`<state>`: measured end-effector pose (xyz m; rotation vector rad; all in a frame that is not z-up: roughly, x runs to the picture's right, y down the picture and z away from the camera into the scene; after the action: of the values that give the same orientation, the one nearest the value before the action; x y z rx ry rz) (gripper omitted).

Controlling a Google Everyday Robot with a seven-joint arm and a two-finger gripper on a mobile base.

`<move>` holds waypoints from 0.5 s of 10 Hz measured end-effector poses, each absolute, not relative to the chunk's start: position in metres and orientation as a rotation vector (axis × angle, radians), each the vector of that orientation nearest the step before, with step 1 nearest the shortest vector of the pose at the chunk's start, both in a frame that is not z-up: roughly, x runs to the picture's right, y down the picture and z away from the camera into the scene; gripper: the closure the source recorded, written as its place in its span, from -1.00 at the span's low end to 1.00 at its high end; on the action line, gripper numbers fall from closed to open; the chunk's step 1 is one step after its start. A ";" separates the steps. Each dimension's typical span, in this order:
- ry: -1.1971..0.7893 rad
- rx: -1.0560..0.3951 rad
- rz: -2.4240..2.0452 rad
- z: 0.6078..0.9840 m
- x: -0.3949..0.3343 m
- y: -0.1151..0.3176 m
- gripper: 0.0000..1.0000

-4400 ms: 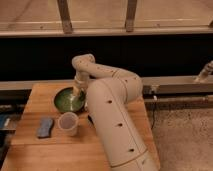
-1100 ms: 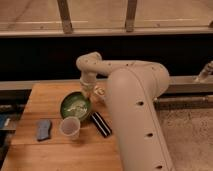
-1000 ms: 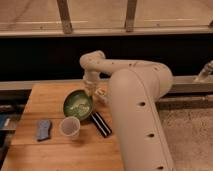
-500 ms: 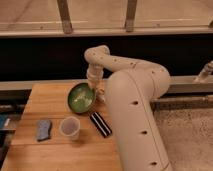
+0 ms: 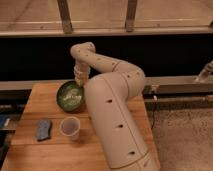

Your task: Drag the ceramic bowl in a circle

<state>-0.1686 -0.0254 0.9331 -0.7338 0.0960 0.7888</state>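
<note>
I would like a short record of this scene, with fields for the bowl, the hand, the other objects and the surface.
bowl: green ceramic bowl, at the back of the table, left of the arm
hand: the hand is at the bowl's right rim, reaching down from the arm
cup: translucent white cup, in front of the bowl, upright, apart from it
other object: blue-grey flat item, left of the cup
surface: wooden table

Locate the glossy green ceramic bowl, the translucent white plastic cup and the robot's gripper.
glossy green ceramic bowl [image 5: 69, 96], camera view, inner base.
translucent white plastic cup [image 5: 69, 127], camera view, rim opening.
gripper [image 5: 79, 82], camera view, at bowl's far rim.
</note>
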 end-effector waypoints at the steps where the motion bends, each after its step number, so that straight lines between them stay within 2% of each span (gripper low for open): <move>1: 0.089 -0.753 0.751 0.929 -0.182 -0.015 1.00; 5: 0.116 -0.788 0.687 0.903 -0.182 0.026 1.00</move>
<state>-0.1819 0.0259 0.9035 -0.7876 0.1156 0.6873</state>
